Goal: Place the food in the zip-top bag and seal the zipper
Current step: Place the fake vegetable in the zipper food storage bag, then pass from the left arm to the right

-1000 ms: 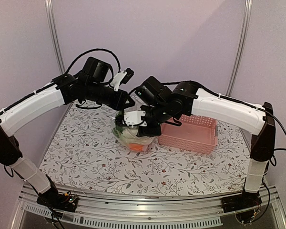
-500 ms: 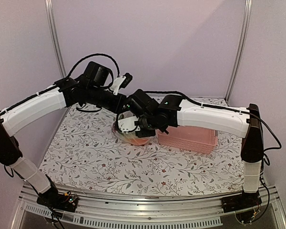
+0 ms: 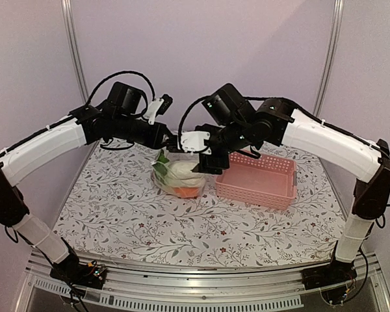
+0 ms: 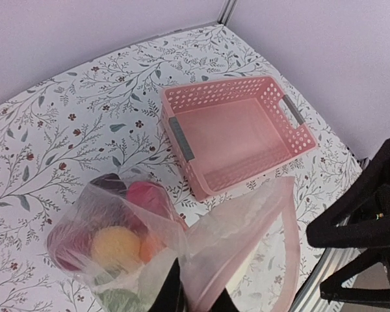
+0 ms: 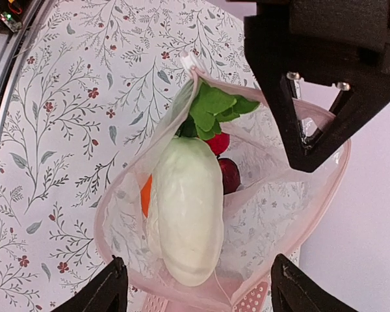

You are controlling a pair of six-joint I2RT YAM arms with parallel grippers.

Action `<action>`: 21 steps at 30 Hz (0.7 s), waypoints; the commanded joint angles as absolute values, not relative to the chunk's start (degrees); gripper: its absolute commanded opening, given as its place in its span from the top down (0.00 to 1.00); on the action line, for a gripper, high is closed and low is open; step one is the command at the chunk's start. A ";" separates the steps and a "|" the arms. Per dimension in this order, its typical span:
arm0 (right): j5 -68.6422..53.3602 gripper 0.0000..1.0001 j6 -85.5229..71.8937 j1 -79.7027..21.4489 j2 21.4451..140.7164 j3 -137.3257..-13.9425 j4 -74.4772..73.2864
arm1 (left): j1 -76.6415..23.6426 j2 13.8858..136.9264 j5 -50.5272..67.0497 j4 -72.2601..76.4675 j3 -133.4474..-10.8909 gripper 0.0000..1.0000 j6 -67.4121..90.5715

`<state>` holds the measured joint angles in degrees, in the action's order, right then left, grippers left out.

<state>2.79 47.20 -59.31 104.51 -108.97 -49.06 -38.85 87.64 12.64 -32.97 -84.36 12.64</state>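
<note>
The zip-top bag (image 3: 177, 179), with the food (image 5: 185, 208) inside, is being held by its rim in the pinched-shut left gripper (image 4: 182, 296), directly below the partly open, empty right gripper (image 5: 201, 286), its zipper (image 4: 291, 214) not yet sealed.

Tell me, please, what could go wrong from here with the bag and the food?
1. The left gripper pinches only one spot of the zip-top bag rim; if the thin plastic slips, the food may spill.
2. The white oblong lies close to the open zipper, so it may block the seal.
</note>
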 commanded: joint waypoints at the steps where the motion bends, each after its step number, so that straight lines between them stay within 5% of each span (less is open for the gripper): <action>1: -9.82 0.27 45.20 -58.43 102.87 -111.49 -54.34 | -37.43 86.60 12.91 -31.12 -83.48 0.92 13.73; 8: -15.20 0.47 47.09 -58.45 104.09 -111.72 -57.76 | -36.74 86.70 13.20 -31.04 -83.67 0.91 13.84; 21: -9.63 0.40 46.40 -59.50 110.93 -109.67 -52.35 | -36.33 86.83 14.14 -31.34 -83.42 0.91 13.58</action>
